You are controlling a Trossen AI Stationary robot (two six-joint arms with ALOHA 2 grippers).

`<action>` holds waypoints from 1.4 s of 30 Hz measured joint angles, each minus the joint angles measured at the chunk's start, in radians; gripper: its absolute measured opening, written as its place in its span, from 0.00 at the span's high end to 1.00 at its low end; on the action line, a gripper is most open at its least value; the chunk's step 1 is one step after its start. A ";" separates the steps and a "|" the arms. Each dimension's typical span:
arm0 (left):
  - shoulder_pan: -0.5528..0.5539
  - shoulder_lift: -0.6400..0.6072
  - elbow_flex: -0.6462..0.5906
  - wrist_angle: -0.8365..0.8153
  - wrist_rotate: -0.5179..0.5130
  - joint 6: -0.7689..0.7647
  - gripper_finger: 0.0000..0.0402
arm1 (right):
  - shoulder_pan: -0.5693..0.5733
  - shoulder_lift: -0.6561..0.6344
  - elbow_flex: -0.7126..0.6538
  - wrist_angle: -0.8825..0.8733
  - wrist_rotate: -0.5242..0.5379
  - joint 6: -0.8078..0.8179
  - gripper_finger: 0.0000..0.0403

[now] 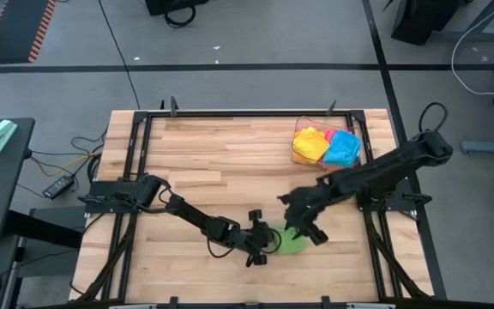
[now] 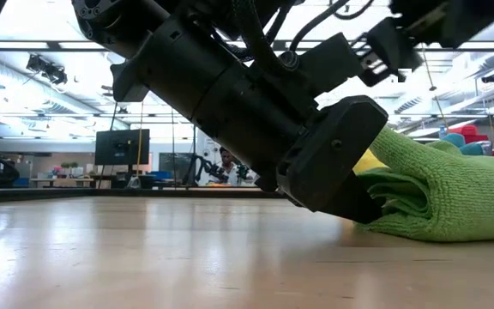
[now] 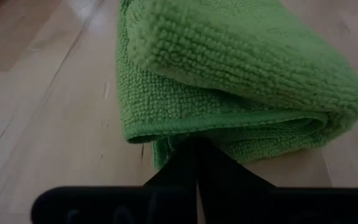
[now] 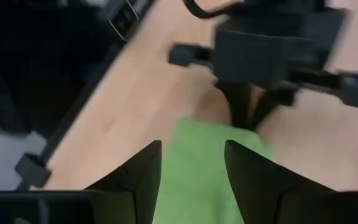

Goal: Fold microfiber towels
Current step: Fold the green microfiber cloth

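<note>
Meanwhile the clear bin (image 1: pixel 301 137) holds yellow, pink and blue towels (image 1: pixel 328 147); left hand (image 1: pixel 267 243) pinched together, right hand (image 1: pixel 303 230) apart.

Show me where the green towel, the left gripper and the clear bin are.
green towel (image 3: pixel 241 68): left wrist view, its folded top layer.
left gripper (image 3: pixel 196 163): left wrist view, between its shut fingertips.
clear bin (image 1: pixel 297 160): high view, its near-left corner.

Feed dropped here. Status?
Left gripper shut, pinching green towel edge. Right gripper open above it. Towel folded. Nothing blocking.

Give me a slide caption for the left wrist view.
Left claw, shut, pinches the lower edge of the folded green towel lying on the wooden table.
</note>
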 joint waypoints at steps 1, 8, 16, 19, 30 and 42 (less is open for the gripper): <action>0.000 0.000 0.000 -0.001 -0.001 -0.001 0.98 | 0.019 -0.016 -0.040 0.067 0.010 0.021 0.55; -0.001 0.000 0.000 -0.001 -0.001 -0.028 0.91 | 0.136 -0.030 -0.341 0.606 0.142 0.155 0.56; 0.001 0.000 -0.001 0.004 0.001 -0.028 0.91 | 0.166 0.028 -0.388 0.657 0.347 0.327 0.54; 0.001 0.000 -0.001 0.004 0.002 -0.023 0.93 | 0.166 0.060 -0.387 0.657 0.378 0.332 0.51; 0.001 0.000 -0.001 0.005 0.003 -0.020 0.92 | 0.171 0.098 -0.386 0.720 0.513 0.280 0.39; 0.000 0.000 -0.001 0.005 0.003 -0.020 0.94 | 0.225 0.272 -0.405 0.923 0.527 0.282 0.39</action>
